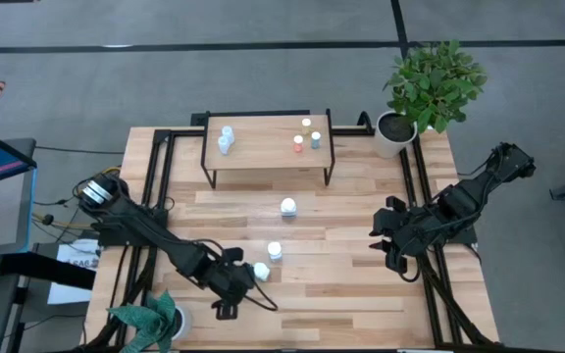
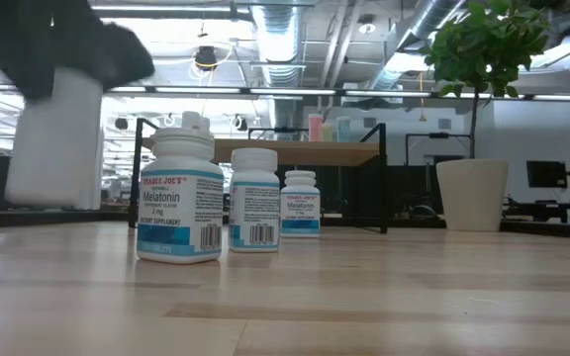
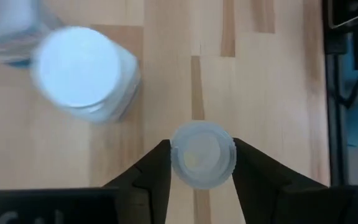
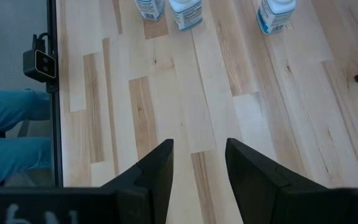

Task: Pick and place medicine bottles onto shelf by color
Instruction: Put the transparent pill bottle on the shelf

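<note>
My left gripper [image 3: 202, 163] is near the table's near left [image 1: 231, 282], pointing down, shut on a small plain white bottle [image 3: 202, 154]. The gripper hides that bottle in the high view; the low view shows it [image 2: 55, 138] raised above the wood. Three blue-labelled white bottles [image 1: 261, 272] [image 1: 275, 251] [image 1: 288, 206] stand upright on the table. The shelf [image 1: 263, 149] at the far middle carries two bluish bottles [image 1: 226, 138], a reddish one [image 1: 298, 144], a greenish one [image 1: 314, 139] and a pale one [image 1: 306, 125]. My right gripper [image 4: 199, 155] is open and empty at the right [image 1: 385, 240]. My left gripper pinches the plain white bottle between its two fingers [image 3: 154, 171], one on each side of the bottle just below its cap [image 3: 202, 149]. The fingers come from above, pointing down. The bottle hangs upright and clear of the table [image 2: 55, 193].
A potted plant [image 1: 397, 132] stands at the far right corner and a second plant [image 1: 155, 319] at the near left corner. A person's legs in jeans [image 4: 5, 137] show beyond the table edge. Bare wood lies between the bottles and my right gripper.
</note>
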You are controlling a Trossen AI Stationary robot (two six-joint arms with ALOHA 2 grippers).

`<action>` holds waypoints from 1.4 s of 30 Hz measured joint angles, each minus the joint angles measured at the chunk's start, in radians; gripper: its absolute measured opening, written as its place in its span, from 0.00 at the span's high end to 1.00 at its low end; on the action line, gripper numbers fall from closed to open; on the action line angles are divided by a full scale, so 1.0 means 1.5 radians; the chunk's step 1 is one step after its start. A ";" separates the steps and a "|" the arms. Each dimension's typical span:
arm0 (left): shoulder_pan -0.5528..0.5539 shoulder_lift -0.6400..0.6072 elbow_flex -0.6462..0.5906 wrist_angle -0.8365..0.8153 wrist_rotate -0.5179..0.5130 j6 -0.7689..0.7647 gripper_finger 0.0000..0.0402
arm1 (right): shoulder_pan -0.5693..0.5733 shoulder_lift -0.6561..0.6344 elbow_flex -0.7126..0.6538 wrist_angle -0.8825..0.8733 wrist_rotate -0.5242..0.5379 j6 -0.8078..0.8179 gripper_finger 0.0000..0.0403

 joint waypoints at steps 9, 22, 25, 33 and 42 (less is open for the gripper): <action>0.047 -0.157 0.000 -0.117 -0.116 0.017 0.72 | 0.000 0.000 0.000 -0.003 0.000 -0.001 0.58; 0.326 -0.305 0.005 -0.125 -0.194 0.209 0.71 | 0.000 0.000 0.000 -0.004 0.000 -0.003 0.58; 0.402 -0.303 0.017 -0.123 -0.164 0.269 0.70 | 0.000 0.000 0.000 -0.004 0.000 -0.015 0.58; 0.573 -0.302 0.022 -0.149 -0.073 0.302 0.72 | 0.000 0.000 0.000 -0.002 0.000 -0.028 0.58; 0.666 -0.302 0.022 -0.177 -0.039 0.299 0.71 | 0.000 0.000 0.000 -0.002 0.000 -0.019 0.58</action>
